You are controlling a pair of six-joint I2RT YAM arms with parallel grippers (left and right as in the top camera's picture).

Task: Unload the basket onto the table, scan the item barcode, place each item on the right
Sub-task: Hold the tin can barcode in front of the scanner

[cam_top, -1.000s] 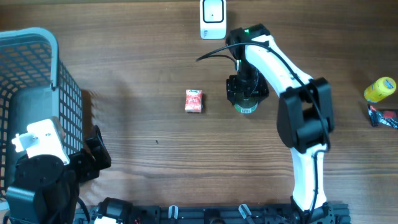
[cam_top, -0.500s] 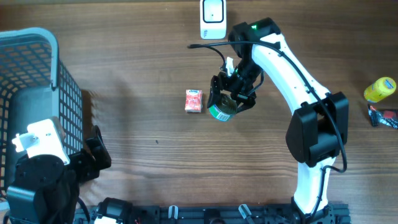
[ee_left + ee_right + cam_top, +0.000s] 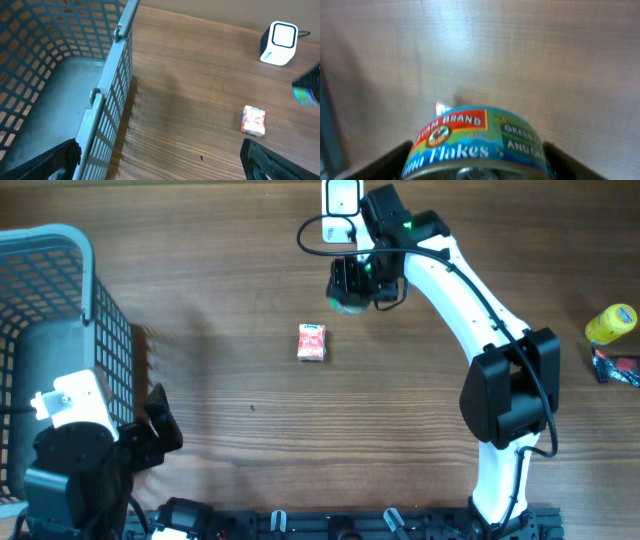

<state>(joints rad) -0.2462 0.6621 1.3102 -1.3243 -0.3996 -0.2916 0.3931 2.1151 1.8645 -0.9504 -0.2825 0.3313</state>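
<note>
We judge the step in hand to be the presenting. The right fingers [image 3: 380,162] are clamped on the tuna can [image 3: 347,302] from either side. They hold it at the top centre of the overhead frame, just below the white scanner [image 3: 341,198] and clear of it. In the right wrist view the worktop [image 3: 230,270] behind the can is soft and distant, so we take the can to be lifted off the wood.

The can is a squat tin, wider than it is tall, so its longer measure runs across the round faces, from one finger to the other. Its short axis points roughly back toward the wrist. In the right wrist view the curved label wall fills the bottom centre and reads upright, with the brand name above "Flakes". A sliver of one flat end shows at the bottom edge. We see no barcode in any view, and we cannot tell which part of the can faces the scanner.

The next move calls for turning the can until its barcode meets the scanner window, then holding it steady there.

The left fingers [image 3: 50,160] stand spread wide and hold nothing, at the lower left beside the blue basket [image 3: 105,310]. A red packet [image 3: 312,342] lies flat at mid-frame, untouched.
</note>
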